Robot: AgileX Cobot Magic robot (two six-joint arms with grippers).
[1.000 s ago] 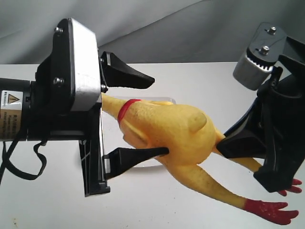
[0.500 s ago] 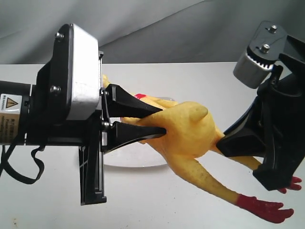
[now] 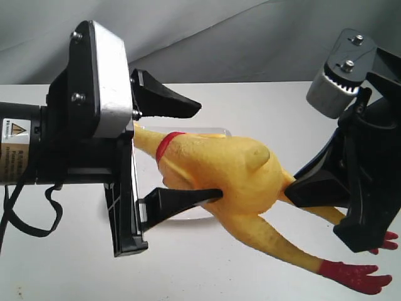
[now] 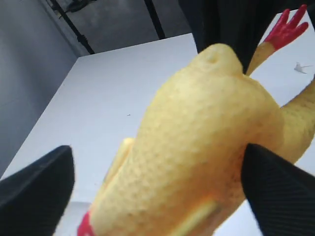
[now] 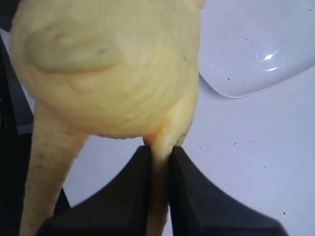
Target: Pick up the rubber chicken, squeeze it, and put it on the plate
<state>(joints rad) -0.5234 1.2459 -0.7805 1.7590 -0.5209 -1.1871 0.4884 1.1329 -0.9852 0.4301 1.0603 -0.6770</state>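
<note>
Gripping chicken by one leg w/ R gripper, pinched tight, partly over plate; straddling body w/ L gripper, spread wide, lower finger touching.

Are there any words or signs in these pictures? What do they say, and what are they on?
Warning triangle, a sign with no words: on the white sticker on the left arm.
Tiny print below the triangle, same sticker: too small and blurred to read.
Chicken and plate: no words or numbers on them.
</note>
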